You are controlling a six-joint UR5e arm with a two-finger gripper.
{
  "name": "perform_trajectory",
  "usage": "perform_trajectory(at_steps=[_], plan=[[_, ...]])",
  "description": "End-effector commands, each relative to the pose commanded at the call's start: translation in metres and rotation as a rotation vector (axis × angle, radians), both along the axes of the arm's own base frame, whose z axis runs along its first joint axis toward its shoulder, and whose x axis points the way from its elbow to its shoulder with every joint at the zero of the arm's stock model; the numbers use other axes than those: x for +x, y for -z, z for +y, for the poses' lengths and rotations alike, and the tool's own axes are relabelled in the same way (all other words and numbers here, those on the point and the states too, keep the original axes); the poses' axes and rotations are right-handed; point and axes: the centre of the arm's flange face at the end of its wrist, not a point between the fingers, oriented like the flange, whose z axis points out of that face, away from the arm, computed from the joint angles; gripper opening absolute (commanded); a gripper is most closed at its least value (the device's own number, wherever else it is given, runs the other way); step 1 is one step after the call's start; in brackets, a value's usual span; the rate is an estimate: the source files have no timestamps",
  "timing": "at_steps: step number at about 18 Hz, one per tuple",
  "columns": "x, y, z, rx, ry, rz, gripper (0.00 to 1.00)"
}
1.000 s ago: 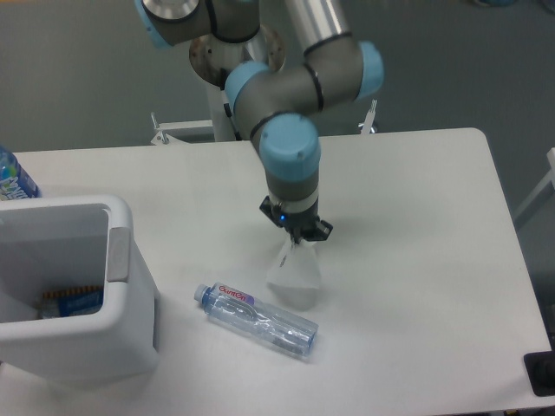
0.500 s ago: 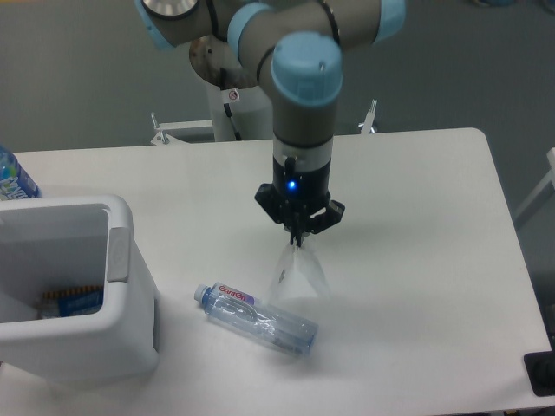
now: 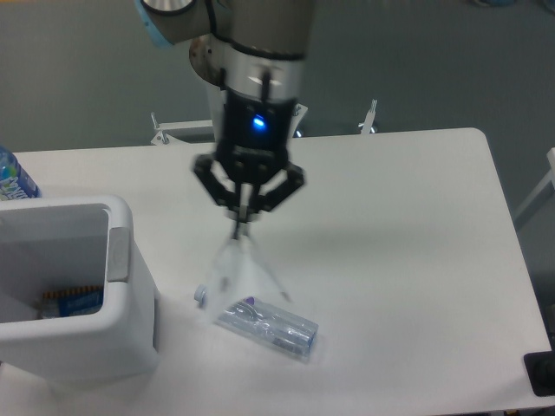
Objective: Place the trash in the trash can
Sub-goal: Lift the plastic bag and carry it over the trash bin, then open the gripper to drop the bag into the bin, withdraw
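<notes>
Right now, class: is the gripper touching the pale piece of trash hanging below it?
Touching. The camera view shows the gripper pinching the trash by its top.

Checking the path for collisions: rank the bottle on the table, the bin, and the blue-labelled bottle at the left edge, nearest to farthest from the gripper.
1. Bottle on the table: just below the gripper, partly behind the thin wrapper it holds.
2. Bin: to the left, at the table's front corner.
3. Blue-labelled bottle: far left edge, behind the bin.
</notes>
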Motion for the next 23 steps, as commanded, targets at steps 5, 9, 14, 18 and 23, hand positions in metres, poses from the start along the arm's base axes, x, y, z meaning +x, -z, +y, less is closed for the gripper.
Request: perform_trajectory(at_steps=[5, 9, 14, 18, 23], plan=[[0.062, -0.001, 0.019, 0.000, 0.102, -0.001, 0.00], [0.090, 0.000, 0.027, -0.003, 0.151, -0.002, 0.00], [0.117, 0.026, 0.041, -0.040, 0.207, -0.026, 0.00], [0.120, 0.044, 0.049, -0.059, 0.236, -0.028, 0.80], [0.118, 0.042, 0.050, -0.047, 0.180, -0.054, 1.00]])
